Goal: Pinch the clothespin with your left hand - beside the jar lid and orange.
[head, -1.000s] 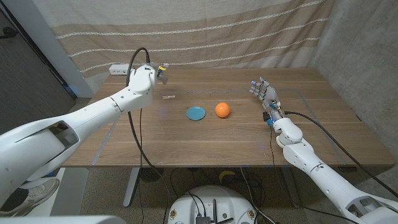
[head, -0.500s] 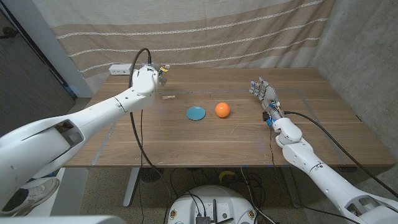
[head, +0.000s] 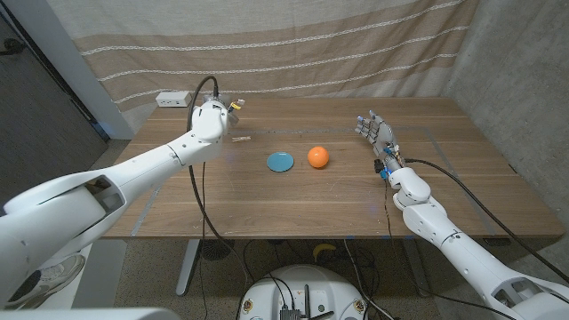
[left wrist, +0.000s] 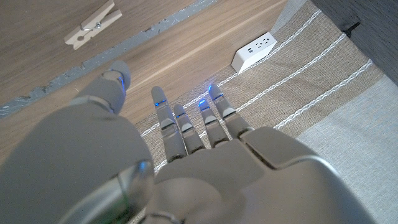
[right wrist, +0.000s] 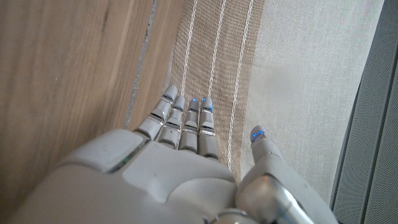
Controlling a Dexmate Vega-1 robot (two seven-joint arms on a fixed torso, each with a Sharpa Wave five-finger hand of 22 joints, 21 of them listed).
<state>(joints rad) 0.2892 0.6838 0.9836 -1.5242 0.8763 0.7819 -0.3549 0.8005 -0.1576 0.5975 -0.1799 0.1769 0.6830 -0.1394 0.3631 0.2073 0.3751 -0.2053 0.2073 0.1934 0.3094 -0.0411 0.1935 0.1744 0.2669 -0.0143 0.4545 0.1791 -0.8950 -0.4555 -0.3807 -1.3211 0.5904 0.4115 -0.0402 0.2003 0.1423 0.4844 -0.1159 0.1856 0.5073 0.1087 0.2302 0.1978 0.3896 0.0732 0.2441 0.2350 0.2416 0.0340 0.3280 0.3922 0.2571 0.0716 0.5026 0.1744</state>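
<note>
One clothespin [head: 241,139] to grab: small, pale wood with a metal spring, lying flat on the table [head: 293,200], left of the blue jar lid [head: 280,162] and orange [head: 318,156]. I judge it light and stiff, likely to skid or flip if nudged. I'd pinch the long tail ends, behind the spring. Left hand [head: 216,111] hovers near it, fingers spread, holding nothing. Right hand [head: 378,135] idle, fingers extended, empty, well apart.

Lab-like test setup: wooden table [head: 293,191] against draped striped curtain [head: 267,44], power strip [head: 172,99], loose cables, bare concrete wall [head: 524,80].
</note>
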